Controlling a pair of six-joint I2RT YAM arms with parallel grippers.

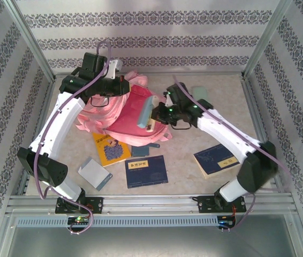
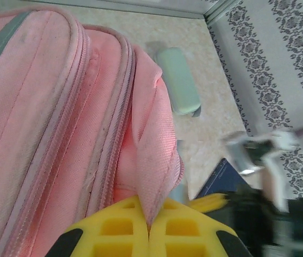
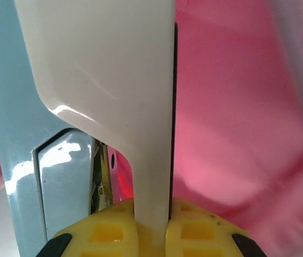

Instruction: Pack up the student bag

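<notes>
The pink student bag lies mid-counter toward the back, with the left gripper clamped tight on its fabric edge and the right gripper pinching a cream-and-blue stapler at its mouth.

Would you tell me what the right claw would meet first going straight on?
Likely the pink student bag, just beyond the blue-and-cream item the right claw clamps; depth is unclear.

Both our arms reach inward, jaws closed.
Our left arm bends forward, its left gripper pinched on a fold of the student bag. Our right arm angles in, right gripper clamped on a white-and-blue object.
</notes>
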